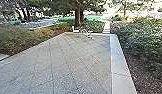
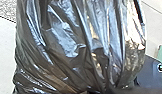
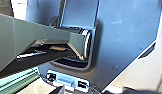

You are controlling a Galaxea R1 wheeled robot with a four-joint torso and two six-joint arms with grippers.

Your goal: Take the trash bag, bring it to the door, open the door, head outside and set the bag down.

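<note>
High head view across paving (image 1: 79, 67)

Paved patio (image 1: 67, 62) is crossed by diagonal joints and edged by a pale border (image 1: 120, 65). White furniture (image 1: 76, 31) is observed at the patio's far end. The patio is flanked by bushes (image 1: 144, 40); beyond it, a tree trunk (image 1: 77, 16), a narrow path (image 1: 106, 27) and green lawn (image 1: 96, 18) are seen, brightly daylit.
</note>
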